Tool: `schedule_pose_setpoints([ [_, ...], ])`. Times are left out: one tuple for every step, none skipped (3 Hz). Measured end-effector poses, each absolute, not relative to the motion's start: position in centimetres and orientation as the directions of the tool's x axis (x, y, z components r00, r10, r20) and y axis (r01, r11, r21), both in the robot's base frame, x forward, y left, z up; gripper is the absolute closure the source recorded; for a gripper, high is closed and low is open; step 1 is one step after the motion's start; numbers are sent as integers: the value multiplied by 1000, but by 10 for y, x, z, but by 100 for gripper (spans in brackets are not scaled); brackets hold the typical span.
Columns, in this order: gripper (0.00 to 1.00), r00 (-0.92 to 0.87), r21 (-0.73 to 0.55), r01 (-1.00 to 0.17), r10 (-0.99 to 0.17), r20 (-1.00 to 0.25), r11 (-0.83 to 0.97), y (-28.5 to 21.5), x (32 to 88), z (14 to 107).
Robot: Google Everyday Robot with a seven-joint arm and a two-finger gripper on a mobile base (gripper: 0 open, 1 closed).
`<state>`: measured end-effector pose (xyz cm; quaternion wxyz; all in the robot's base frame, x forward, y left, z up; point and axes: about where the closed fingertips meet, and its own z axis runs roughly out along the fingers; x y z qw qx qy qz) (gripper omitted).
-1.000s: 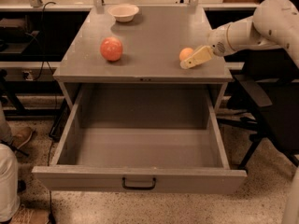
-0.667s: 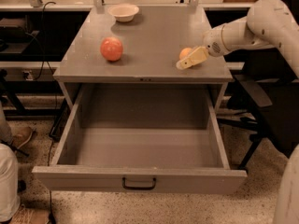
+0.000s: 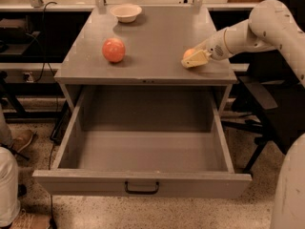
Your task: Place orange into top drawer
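The orange (image 3: 188, 54) sits on the right front part of the grey cabinet top (image 3: 157, 32). My gripper (image 3: 194, 60) is at the orange, against its front right side, and the arm reaches in from the right. The orange is partly hidden behind the gripper. The top drawer (image 3: 143, 182) is pulled fully out below the cabinet top, and its grey floor (image 3: 152, 151) holds nothing. A small black handle (image 3: 141, 189) sits at the centre of its front panel.
A larger pinkish-red ball (image 3: 114, 50) lies on the left of the cabinet top. A white bowl (image 3: 126, 12) stands at the back. A dark chair (image 3: 271, 104) is on the right. A person's leg (image 3: 8, 187) and shoe (image 3: 21, 140) are at the left.
My gripper and forearm have shifted slightly to the left at the orange. The orange, ball, bowl and drawer stay where they were.
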<state>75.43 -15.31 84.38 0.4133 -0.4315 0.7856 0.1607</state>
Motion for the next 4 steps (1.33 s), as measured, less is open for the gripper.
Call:
schedule_pose_setpoints([
  [69, -307, -93, -803, -543, -782, 588, -160, 743, 845],
  [93, -305, -102, -786, -526, -794, 610, -174, 718, 865],
  [100, -296, -112, -794, -540, -788, 597, -185, 663, 903],
  [100, -296, -112, -794, -540, -788, 597, -185, 663, 903],
])
